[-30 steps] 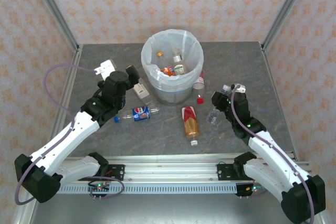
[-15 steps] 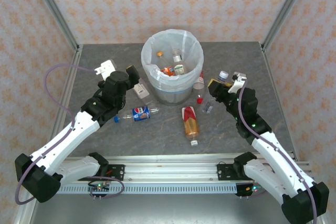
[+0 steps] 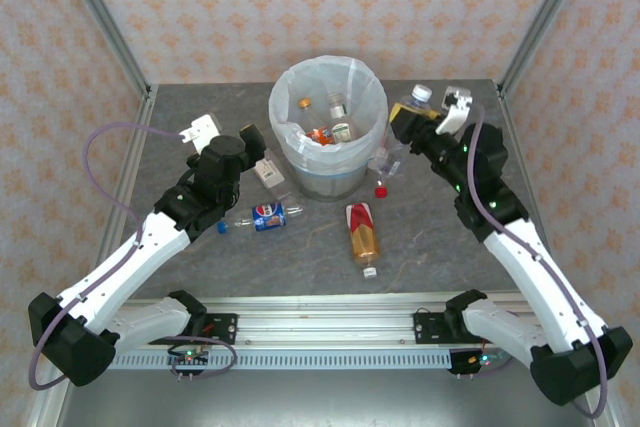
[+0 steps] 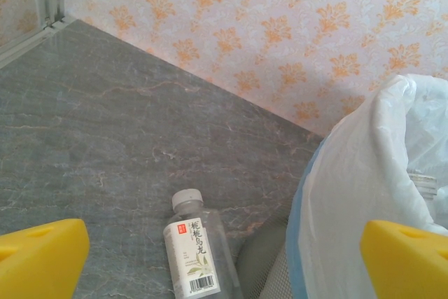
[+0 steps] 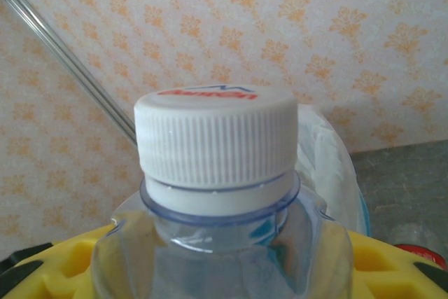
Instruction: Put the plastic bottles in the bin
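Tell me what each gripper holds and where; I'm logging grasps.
Right gripper holds a clear white-capped bottle by its body, below the neck. Left gripper is open, holding nothing.

in bin (image 3: 325, 179): several bottles (image 3: 330, 132)
before bin: lying bottle (image 3: 363, 230)
left-front of bin: second bottle (image 3: 268, 215)
right of bin: raised bottle (image 3: 409, 109)
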Controlling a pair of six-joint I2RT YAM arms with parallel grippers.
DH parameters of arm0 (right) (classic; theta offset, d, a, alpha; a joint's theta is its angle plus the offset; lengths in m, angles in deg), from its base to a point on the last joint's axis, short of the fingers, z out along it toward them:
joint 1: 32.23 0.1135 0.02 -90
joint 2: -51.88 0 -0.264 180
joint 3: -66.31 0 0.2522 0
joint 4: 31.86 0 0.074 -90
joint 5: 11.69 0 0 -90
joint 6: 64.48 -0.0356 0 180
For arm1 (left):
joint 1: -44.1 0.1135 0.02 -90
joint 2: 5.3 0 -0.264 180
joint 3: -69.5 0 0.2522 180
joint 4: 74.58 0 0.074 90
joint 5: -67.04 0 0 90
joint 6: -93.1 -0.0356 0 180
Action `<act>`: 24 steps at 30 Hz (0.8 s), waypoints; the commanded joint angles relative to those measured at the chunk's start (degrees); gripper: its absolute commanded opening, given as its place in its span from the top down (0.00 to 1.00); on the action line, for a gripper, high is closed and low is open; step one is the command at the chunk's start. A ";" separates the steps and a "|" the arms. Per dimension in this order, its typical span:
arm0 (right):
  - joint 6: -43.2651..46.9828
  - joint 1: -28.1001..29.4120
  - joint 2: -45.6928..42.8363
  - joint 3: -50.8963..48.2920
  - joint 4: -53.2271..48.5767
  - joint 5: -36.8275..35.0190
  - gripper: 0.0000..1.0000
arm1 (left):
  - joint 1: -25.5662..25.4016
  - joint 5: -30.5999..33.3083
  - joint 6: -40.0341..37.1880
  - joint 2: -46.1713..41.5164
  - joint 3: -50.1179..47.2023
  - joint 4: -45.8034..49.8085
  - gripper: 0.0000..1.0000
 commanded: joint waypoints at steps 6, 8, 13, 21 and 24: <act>-1.62 1.18 13.21 17.43 -5.83 7.58 1.00 | 0.99 1.87 1.70 -2.04 -1.82 1.15 0.00; -1.00 2.57 15.91 20.43 -6.87 7.97 1.00 | 0.94 1.87 1.94 -2.41 -2.19 1.27 0.00; 0.27 5.56 21.77 26.74 -9.04 7.92 1.00 | 1.12 1.96 2.28 -2.94 -2.75 1.50 0.00; 0.13 9.38 30.78 34.18 -9.20 3.42 1.00 | 1.27 1.66 2.54 -3.47 -3.26 1.60 0.00; -0.23 9.62 34.35 37.34 -8.34 1.12 1.00 | 1.34 1.69 2.65 -3.73 -3.68 1.59 0.00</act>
